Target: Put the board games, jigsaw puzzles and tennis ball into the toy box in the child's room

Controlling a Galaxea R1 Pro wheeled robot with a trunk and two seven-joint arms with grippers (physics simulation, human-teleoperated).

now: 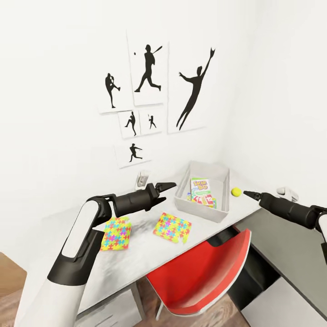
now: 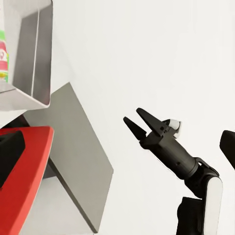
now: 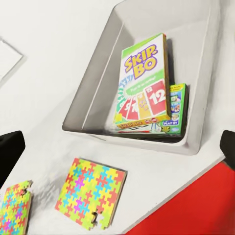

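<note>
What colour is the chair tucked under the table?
Bright red seat shell on a pale metal leg, clearest in the head view.

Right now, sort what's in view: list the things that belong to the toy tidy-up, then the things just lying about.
Belongs to the job:
toy box
Skip-Bo board game, in the box
second board game, under it
two jigsaw puzzles, on the table
tennis ball, on the table beside the box

Just lying about:
red chair
baseball silhouette prints
</note>
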